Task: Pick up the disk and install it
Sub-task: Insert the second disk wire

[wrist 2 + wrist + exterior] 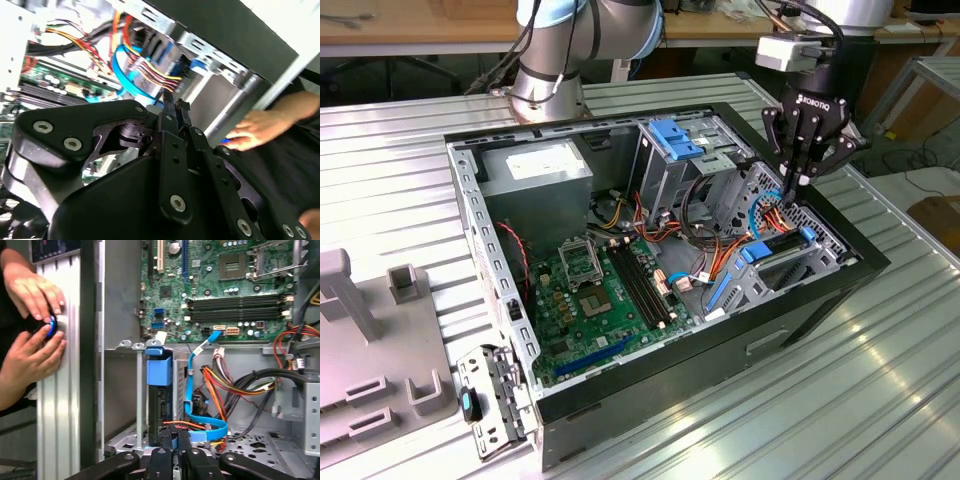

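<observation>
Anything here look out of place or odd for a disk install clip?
Yes: a person's hands rest on the table just outside the computer case in the first wrist view, touching a small blue-lit object, while the gripper works at the drive cage.

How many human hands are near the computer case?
2. One hand and the other hand meet at a small blue object on the ribbed table beside the computer case.
</observation>
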Controlling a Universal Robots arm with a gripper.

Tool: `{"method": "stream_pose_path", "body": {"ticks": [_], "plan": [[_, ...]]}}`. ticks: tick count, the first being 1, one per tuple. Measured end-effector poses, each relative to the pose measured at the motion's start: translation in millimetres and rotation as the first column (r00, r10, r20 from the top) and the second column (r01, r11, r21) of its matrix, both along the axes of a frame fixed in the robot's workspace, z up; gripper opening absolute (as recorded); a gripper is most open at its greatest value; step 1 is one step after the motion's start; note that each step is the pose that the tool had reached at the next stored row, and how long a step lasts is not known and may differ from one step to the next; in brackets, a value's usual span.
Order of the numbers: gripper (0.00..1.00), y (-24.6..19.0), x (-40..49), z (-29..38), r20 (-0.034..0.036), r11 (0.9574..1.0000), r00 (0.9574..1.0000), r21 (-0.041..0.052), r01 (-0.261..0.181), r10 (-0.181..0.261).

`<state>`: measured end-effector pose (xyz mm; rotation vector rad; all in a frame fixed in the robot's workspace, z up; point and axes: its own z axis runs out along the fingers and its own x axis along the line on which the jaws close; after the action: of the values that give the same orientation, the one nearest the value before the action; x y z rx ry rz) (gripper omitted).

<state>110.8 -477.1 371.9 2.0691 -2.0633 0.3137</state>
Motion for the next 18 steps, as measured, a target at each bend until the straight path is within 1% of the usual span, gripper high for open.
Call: {"method": "stream_pose_path", "body": {"ticks": [1,3,4,6,7,8,12,15,16,17,18], "plan": [[0.16,-0.8,-0.2,0.0,0.0,0.9999,1.0,0.0158,0.0,0.0],[0.16,-2.6,-0.6,0.0,0.0,0.9984,1.0,0.0568,0.0,0.0],[0.16,-3.4,-0.8,0.0,0.0,0.9972,1.0,0.0747,0.0,0.0],[0.16,-5.1,-1.2,0.0,0.0,0.9938,1.0,0.1114,0.0,0.0],[0.16,-6.8,-1.4,0.1,0.0,0.9915,1.0,0.1303,0.0,0.0],[0.16,-8.4,-1.5,0.0,0.0001,0.9906,1.0,0.1365,0.0,0.0],[0.16,-20.0,-1.7,-0.1,0.0,0.9906,1.0,0.1367,0.0,0.0],[0.16,-24.6,-1.7,-0.2,0.0,0.9906,1.0,0.1369,0.0,0.0],[0.16,-25.9,-1.7,-0.1,0.0,0.9903,1.0,0.1389,0.0,0.0],[0.16,-28.0,-1.7,-0.2,0.0,0.9893,1.0,0.1458,-0.001,0.001],[0.16,-30.3,-1.7,-0.2,0.0,0.9872,1.0,0.1596,-0.001,0.001]]}}
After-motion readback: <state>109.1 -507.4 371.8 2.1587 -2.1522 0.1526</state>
